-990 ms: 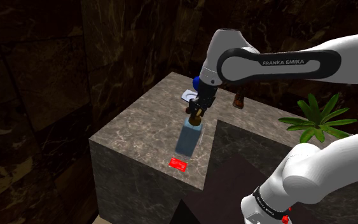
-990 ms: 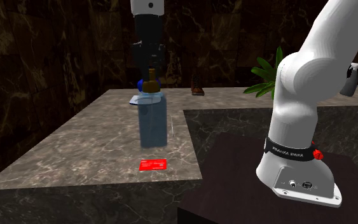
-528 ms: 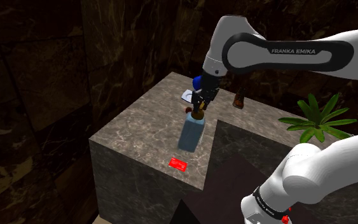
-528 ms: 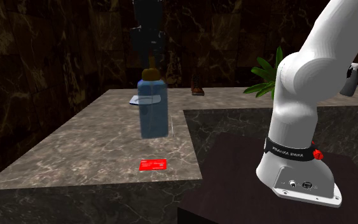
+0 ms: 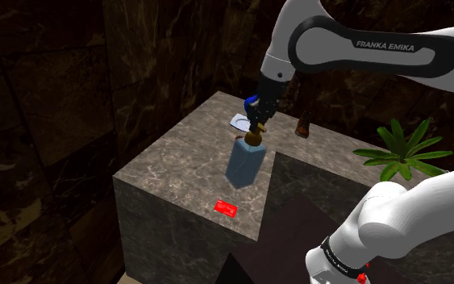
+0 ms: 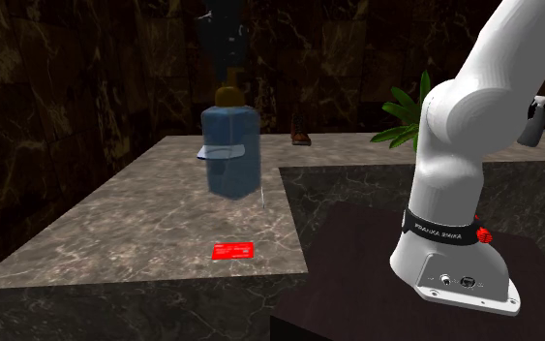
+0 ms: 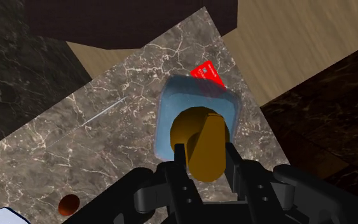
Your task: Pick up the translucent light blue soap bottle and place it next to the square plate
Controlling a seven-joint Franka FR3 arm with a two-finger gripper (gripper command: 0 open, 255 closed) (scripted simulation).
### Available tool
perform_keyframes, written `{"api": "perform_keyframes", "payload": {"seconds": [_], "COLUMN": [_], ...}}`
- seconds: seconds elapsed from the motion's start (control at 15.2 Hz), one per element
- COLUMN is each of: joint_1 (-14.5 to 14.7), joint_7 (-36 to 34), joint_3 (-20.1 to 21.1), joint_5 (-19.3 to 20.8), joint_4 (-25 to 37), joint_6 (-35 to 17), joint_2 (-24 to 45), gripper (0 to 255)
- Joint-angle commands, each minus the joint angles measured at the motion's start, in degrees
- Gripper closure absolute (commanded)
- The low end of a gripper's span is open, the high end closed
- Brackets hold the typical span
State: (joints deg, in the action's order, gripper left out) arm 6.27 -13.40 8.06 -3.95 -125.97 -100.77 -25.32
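Black two-finger gripper (image 7: 205,151) pinching the amber-brown pump cap (image 7: 199,130) of the translucent light blue soap bottle (image 5: 243,163). Fingers (image 7: 181,168) pressed on either side of the cap, not spread.

Bottle hanging under the claw, body tilted a little. Base apparently clear of the grey veined marble counter (image 5: 167,165); second exterior view suggests a gap underneath, not certain.

Positioned over the counter between the small flat red card (image 5: 227,208) near the front edge and the pale square plate (image 5: 238,122) further back. Plate near the bottle but apart from it. Blue ball (image 5: 249,102) on or just behind the plate; cannot tell which. Small dark brown bottle (image 5: 302,127) standing further along the counter, green leafy plant (image 5: 406,149) further right on the counter.

Status, as a judgement: grasp done, lift done or close to it. Left to do:
- carry toward the plate
- lower upright onto bare marble just beside the rim
- release and back off

Risk: grip on the rounded cap alone, whole body dangling below, so likely to swing or slip. Worth a slow transit. Keep clear of the ball and plate edge on set-down.
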Motion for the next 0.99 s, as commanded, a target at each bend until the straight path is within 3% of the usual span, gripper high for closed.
{"api": "perform_keyframes", "payload": {"seconds": [0.0,0.92], "joint_1": [-0.1,-0.3], "joint_7": [0.1,-0.2], "joint_3": [-0.1,-0.4], "joint_5": [0.1,0.5], "joint_4": [1.5,14.0], "joint_6": [1.7,12.3], "joint_2": [-0.2,1.7], "gripper": [255,255]}}
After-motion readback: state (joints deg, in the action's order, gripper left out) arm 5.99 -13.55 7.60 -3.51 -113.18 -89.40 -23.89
